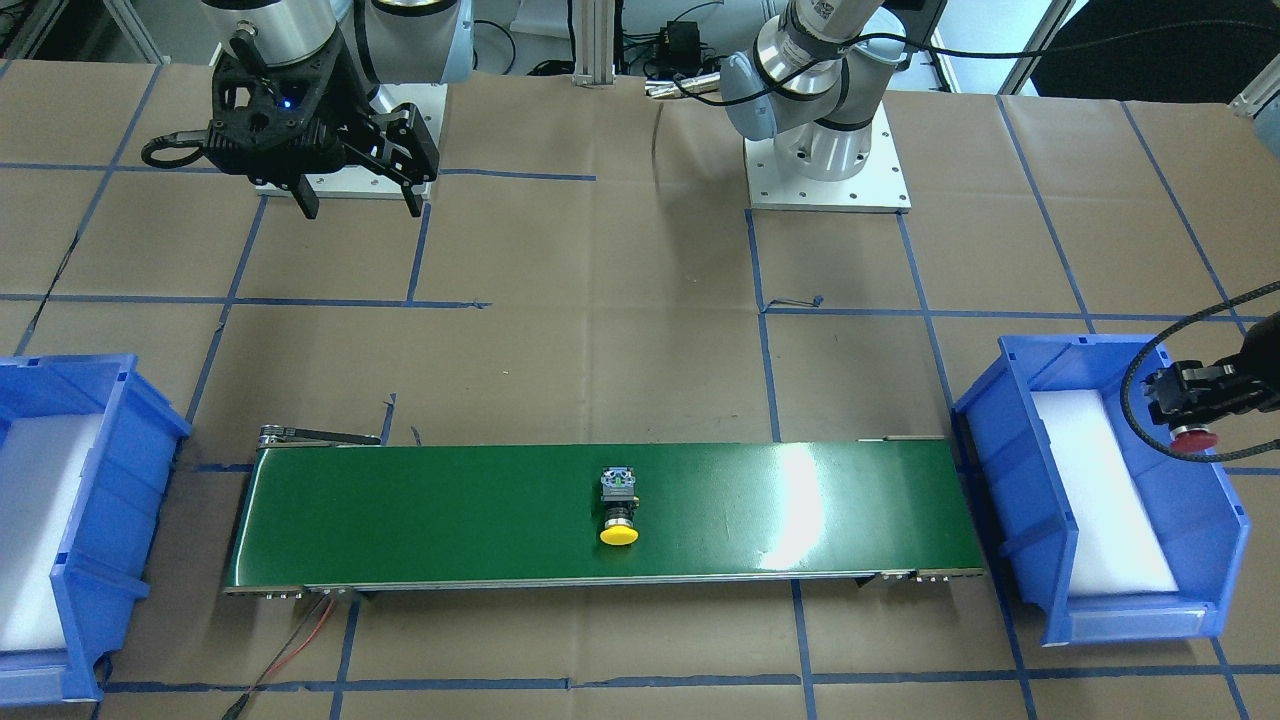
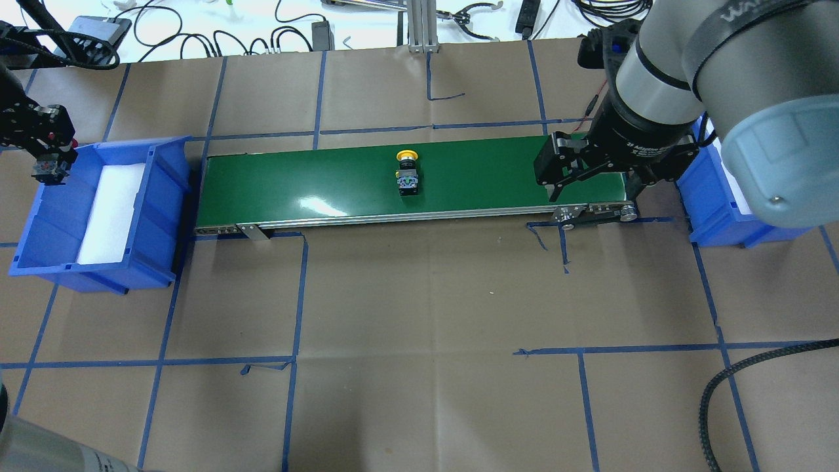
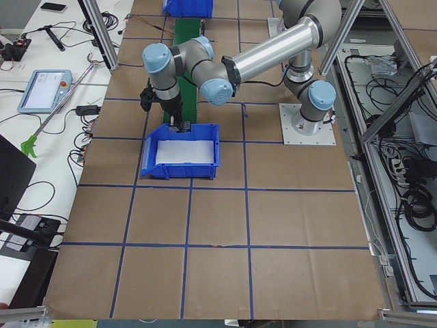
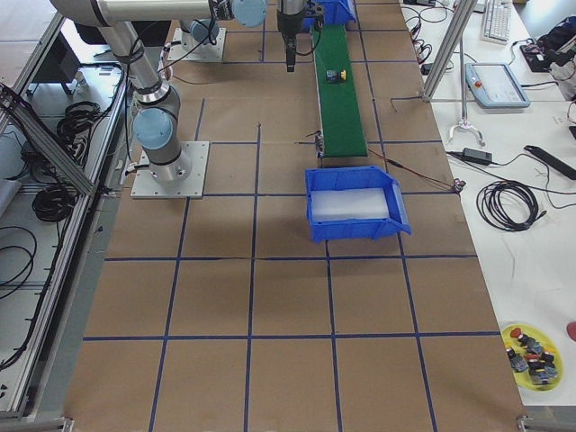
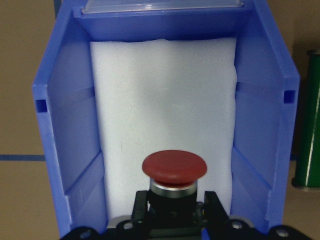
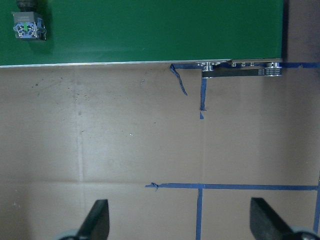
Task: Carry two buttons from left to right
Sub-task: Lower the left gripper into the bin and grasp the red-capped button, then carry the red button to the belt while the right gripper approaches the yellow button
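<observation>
Over the left bin [image 5: 75,150], the left gripper [image 1: 1190,410] is hanging with its jaws clenched on the red button [image 5: 174,167] — cap pointing forward in the wrist view, black body pinched between the fingers; white foam [image 5: 165,85] is lining the bin floor beneath it. Out on the belt [image 1: 420,510], the yellow button [image 1: 619,510] is lying on its side about midway along, cap facing the operators' edge and body toward the robot; it is sitting well apart from both grippers. The right gripper [image 1: 360,208] is hovering over the table [image 1: 600,300] on the robot's side of the belt, near its right end — jaws spread wide, gripping nothing; its fingertips [image 6: 97,220] are showing far apart above the blue tape lines. The right bin [image 1: 90,540] is standing just beyond the belt's right end.
</observation>
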`<action>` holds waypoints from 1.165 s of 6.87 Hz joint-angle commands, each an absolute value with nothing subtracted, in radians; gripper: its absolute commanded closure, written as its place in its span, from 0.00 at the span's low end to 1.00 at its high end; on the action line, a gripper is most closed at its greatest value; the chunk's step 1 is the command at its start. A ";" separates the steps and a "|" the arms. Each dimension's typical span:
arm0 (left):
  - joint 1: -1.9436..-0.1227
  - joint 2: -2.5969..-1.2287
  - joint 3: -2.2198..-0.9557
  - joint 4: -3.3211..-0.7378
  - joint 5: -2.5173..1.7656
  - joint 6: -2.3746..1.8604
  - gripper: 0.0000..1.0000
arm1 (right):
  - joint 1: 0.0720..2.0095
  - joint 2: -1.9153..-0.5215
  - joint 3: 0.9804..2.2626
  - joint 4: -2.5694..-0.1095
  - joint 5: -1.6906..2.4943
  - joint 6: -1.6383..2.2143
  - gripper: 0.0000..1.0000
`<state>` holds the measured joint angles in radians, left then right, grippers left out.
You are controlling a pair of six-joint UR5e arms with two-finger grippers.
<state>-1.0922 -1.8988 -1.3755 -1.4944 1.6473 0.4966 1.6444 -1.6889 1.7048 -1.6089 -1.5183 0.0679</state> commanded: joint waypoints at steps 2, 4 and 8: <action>-1.219 -1.875 -1.370 -1.503 1.651 0.402 0.94 | 1.644 -1.689 1.706 -1.608 -1.519 0.068 0.00; -1.322 -1.865 -1.381 -1.503 1.652 0.294 0.94 | 1.644 -1.689 1.706 -1.608 -1.519 0.067 0.00; -1.436 -1.894 -1.414 -1.490 1.643 0.152 0.94 | 1.644 -1.690 1.706 -1.608 -1.519 0.068 0.00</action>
